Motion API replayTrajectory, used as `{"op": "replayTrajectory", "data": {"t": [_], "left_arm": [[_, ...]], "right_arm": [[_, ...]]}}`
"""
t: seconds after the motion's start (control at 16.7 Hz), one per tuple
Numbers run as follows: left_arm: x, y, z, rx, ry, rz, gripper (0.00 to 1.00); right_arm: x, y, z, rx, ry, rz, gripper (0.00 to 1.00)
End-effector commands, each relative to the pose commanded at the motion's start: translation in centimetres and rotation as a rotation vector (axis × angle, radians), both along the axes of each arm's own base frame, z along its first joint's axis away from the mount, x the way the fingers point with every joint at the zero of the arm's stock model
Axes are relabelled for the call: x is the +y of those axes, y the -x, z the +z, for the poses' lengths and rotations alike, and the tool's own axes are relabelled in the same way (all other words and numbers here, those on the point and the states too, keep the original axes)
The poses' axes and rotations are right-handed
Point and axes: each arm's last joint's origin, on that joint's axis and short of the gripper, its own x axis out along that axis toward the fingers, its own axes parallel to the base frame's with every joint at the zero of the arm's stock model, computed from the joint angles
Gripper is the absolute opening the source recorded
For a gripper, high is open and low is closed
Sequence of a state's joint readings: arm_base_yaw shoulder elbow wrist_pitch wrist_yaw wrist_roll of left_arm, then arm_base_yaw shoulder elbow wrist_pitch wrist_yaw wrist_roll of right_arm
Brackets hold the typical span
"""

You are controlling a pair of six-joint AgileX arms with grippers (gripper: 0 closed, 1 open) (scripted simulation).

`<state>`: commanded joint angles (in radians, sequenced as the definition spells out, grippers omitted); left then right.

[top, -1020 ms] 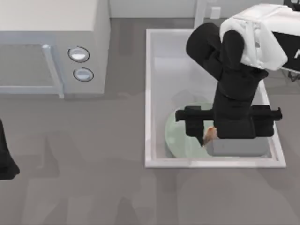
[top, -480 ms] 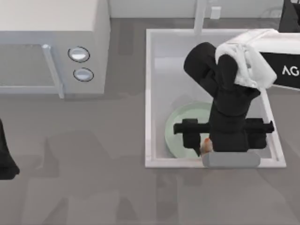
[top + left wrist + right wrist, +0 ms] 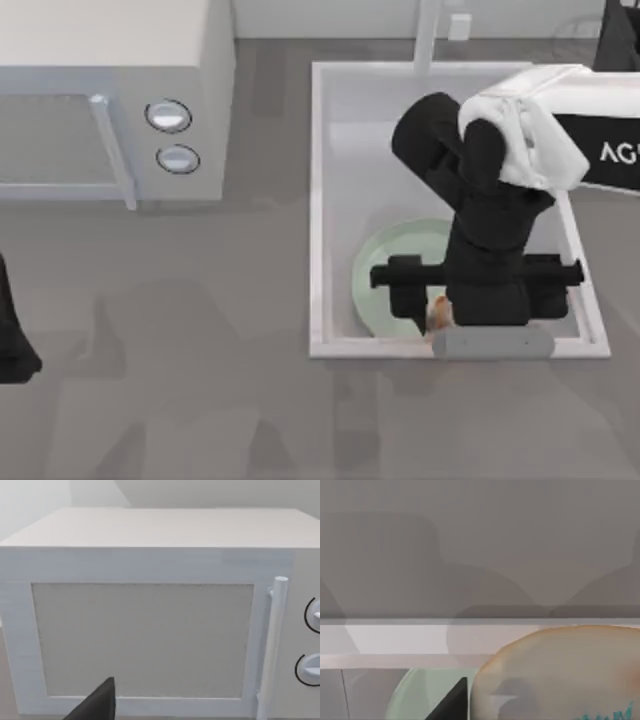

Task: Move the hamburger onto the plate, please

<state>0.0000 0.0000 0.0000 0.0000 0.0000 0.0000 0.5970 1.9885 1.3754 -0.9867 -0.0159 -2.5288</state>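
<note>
Barely shifted from half a second ago — right gripper (image 3: 440, 318) still down over the sink's (image 3: 320, 200) near edge, arm bent steeply from the right. Grip state: cannot tell. Hamburger (image 3: 437, 312) right at the fingers, above the plate's (image 3: 385, 262) near rim. Left gripper (image 3: 12, 345) parked far left.

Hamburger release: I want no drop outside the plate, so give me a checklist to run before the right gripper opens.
1. Small tan-and-orange hamburger above the round pale mint-green plate: ok, at the plate's near rim in the top view.
2. Plate inside the white sink basin: ok.
3. Right gripper's hold on the hamburger: cannot tell, the arm covers it.
4. Hamburger's height above the plate: cannot tell.
5. Left arm away from the sink: ok, parked at the table's left edge.
6. White microwave clear of the path: ok.
</note>
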Motion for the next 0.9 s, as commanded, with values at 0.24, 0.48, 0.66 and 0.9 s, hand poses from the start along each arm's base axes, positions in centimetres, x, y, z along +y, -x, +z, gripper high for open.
{"op": "replayTrajectory", "data": {"t": [0.24,0.48,0.66,0.9], "left_arm": [[0.00,0.00,0.00,0.000,0.000,0.000,1.00],[0.00,0.00,0.00,0.000,0.000,0.000,1.00],[0.00,0.00,0.00,0.000,0.000,0.000,1.00],[0.00,0.00,0.00,0.000,0.000,0.000,1.00]], "right_arm": [[0.00,0.00,0.00,0.000,0.000,0.000,0.60],[0.00,0.00,0.00,0.000,0.000,0.000,0.90],[0.00,0.00,0.00,0.000,0.000,0.000,1.00],[0.00,0.00,0.00,0.000,0.000,0.000,1.00]]}}
